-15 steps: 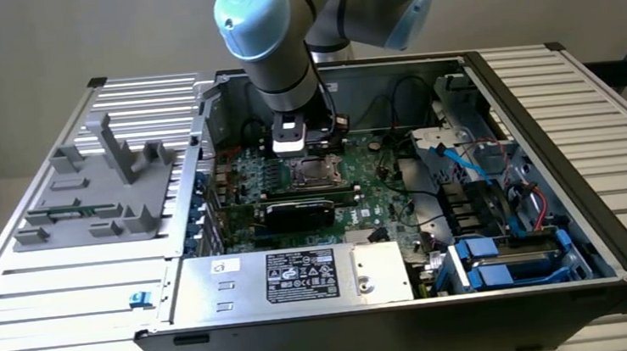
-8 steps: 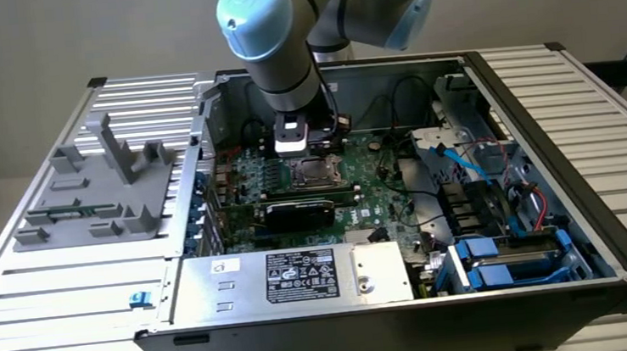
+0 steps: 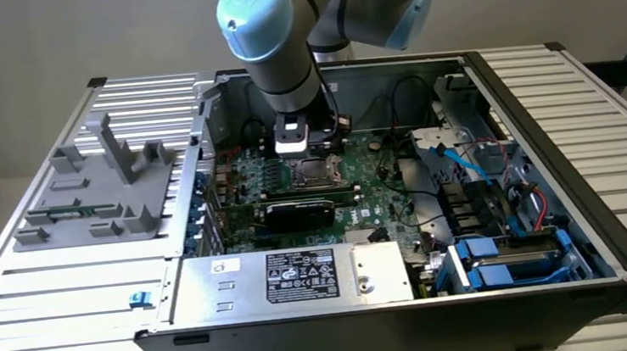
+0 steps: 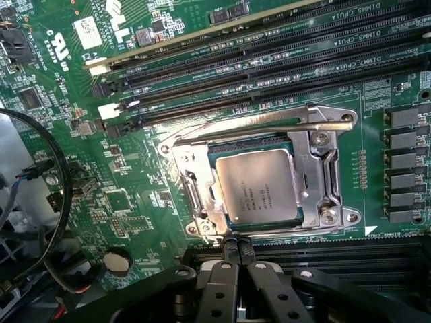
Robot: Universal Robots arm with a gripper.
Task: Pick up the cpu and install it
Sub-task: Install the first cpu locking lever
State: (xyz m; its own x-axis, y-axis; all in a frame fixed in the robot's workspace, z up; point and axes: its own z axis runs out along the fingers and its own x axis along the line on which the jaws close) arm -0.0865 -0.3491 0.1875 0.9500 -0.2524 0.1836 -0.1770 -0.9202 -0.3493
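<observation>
Resting in socket (image 4: 259,182), seemingly: cpu (image 4: 264,186)

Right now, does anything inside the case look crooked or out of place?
Nothing obvious. The cpu lies flat and square in its socket frame, and the shut gripper sits at the frame's edge, holding nothing.

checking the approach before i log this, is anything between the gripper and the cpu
Nothing visible does. In the wrist view the shut gripper sits just off the edge of the socket frame, with the cpu lying bare in it and no cable or part across the gap.
</observation>
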